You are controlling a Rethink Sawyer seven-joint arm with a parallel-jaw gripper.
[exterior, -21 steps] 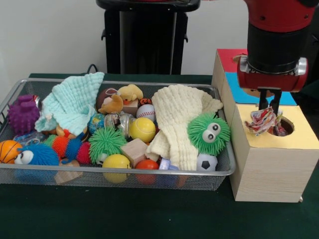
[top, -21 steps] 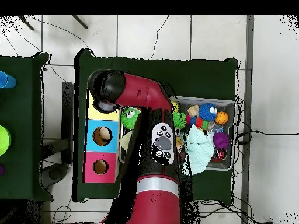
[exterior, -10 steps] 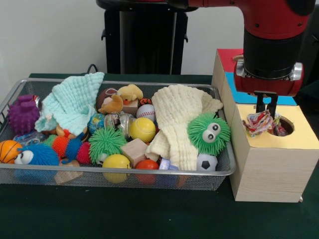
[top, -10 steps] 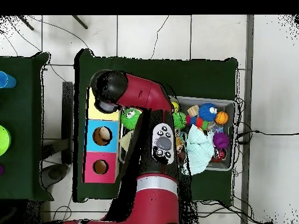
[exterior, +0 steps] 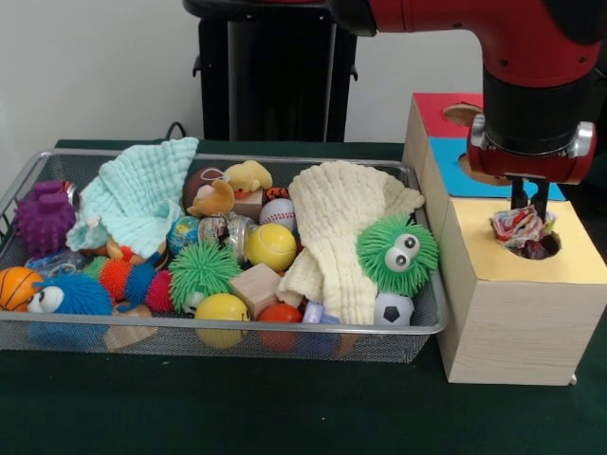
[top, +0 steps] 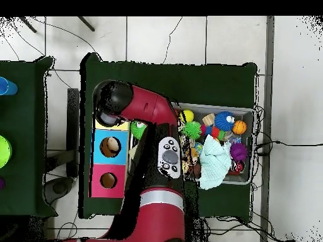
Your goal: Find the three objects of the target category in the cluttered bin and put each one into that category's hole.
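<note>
My gripper (exterior: 529, 210) hangs over the round hole in the yellow top (exterior: 560, 265) of the wooden box, at the right of the front view. Its two fingers (exterior: 518, 194) stand close together, shut on a crumpled multicoloured cloth toy (exterior: 517, 227). The toy's lower part sits in the hole's mouth. In the overhead view the arm's wrist (top: 113, 101) covers the yellow section, hiding gripper and toy. The wire bin (exterior: 237, 324) to the left holds many toys.
The bin holds a green fuzzy ball with eyes (exterior: 398, 254), yellow balls (exterior: 271, 246), a cream cloth (exterior: 337, 227), a mint cloth (exterior: 137, 194), wooden blocks and spiky balls. The box's blue hole (top: 110, 147) and red hole (top: 108, 181) lie uncovered.
The gripper has shifted right with the cloth toy, from beside the yellow hole to right above it, and the toy now sits in the hole's mouth.
</note>
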